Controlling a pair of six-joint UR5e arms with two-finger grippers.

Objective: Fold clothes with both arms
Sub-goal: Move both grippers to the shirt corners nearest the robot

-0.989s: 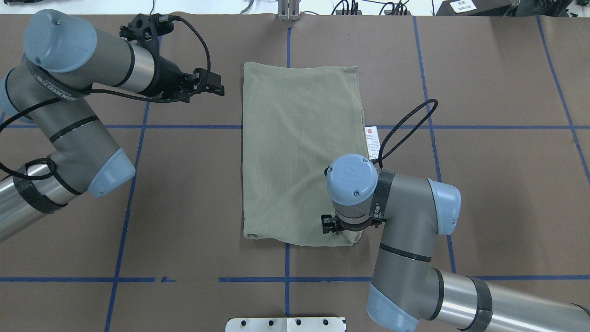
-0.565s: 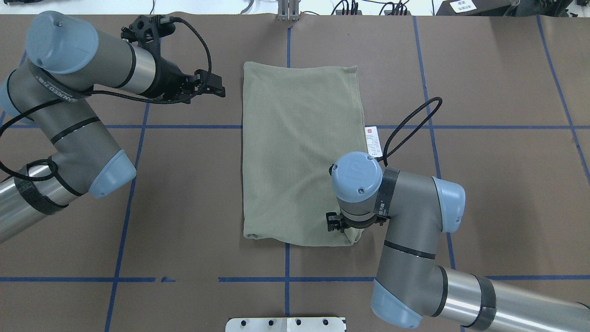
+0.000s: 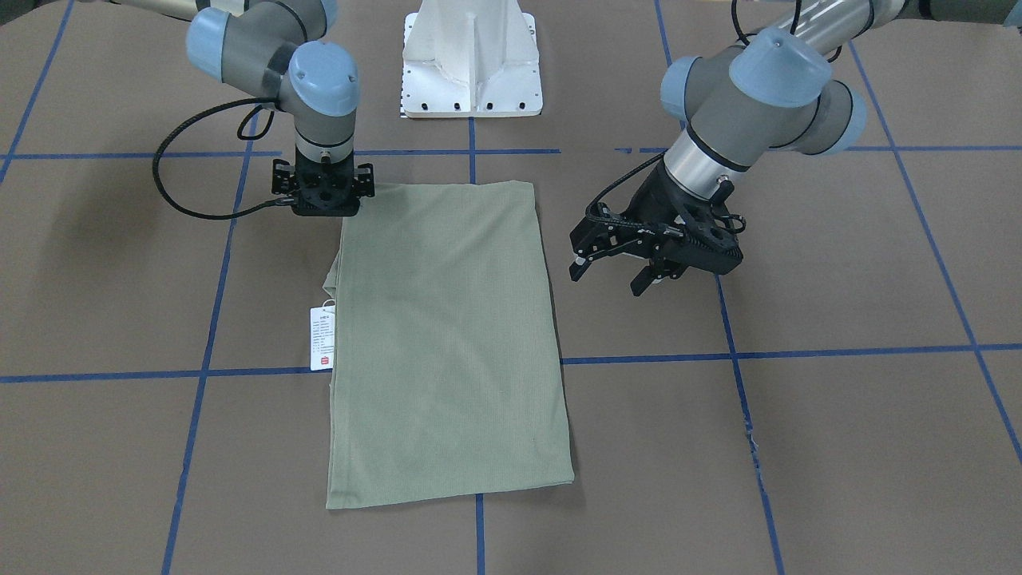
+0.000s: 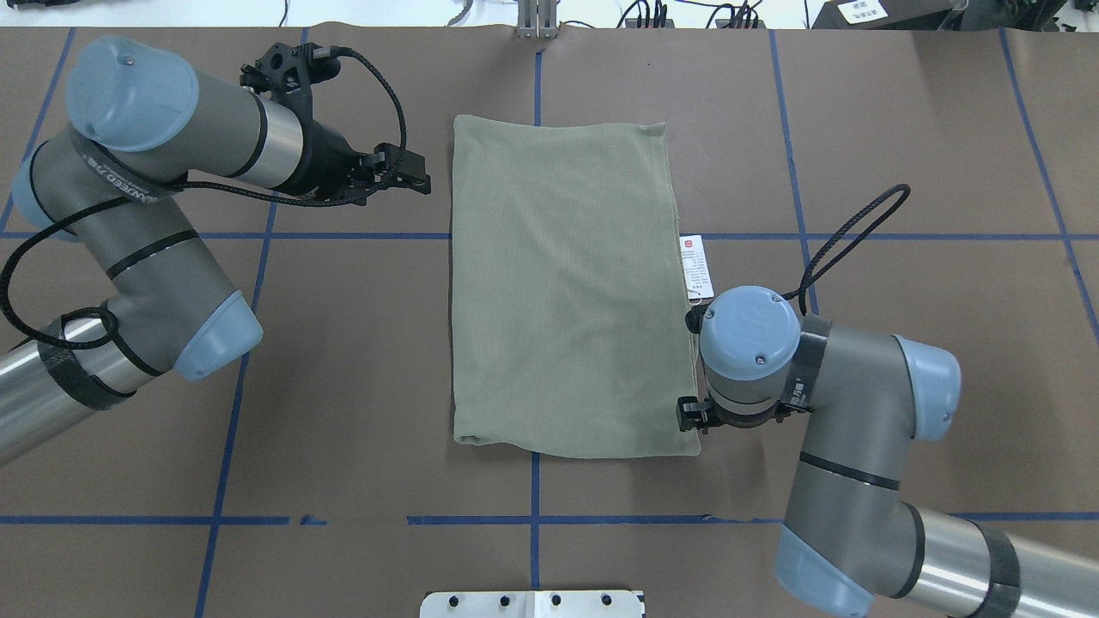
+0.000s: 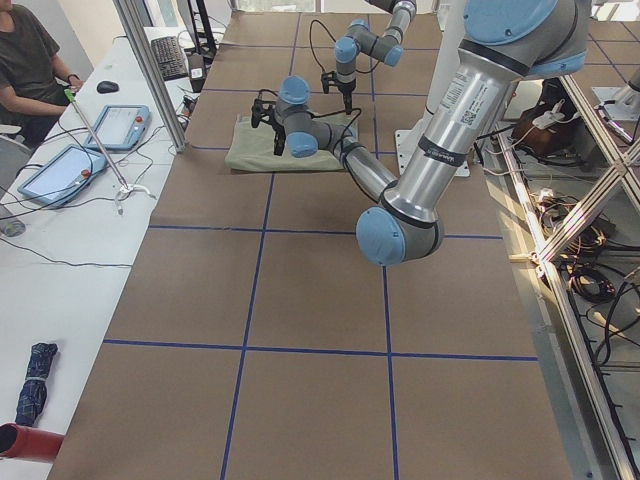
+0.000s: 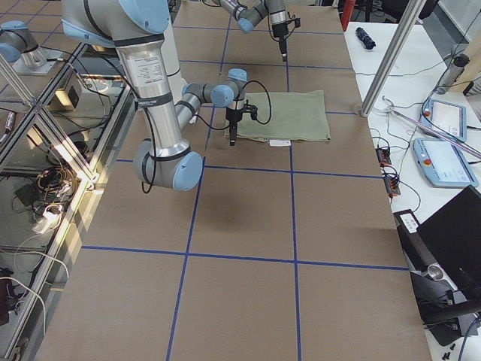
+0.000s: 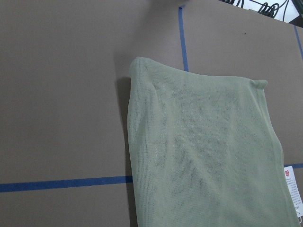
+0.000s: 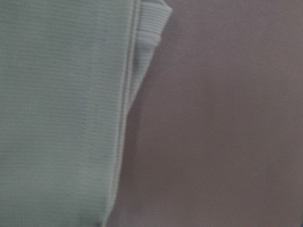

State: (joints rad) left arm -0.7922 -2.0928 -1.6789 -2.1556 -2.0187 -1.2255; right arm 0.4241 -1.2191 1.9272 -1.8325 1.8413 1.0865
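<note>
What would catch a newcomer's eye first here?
The green shirt, folded into a rectangle, lies in the middle of the brown table, a white hang tag sticking out at one edge. The right gripper points straight down at the shirt's corner nearest the robot, while the left gripper hangs open beside its long edge, clear of the cloth.

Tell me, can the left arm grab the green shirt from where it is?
Probably yes. The left gripper hangs open right beside the long edge of the shirt, and only bare table lies between them, so nothing looks in the way.
</note>
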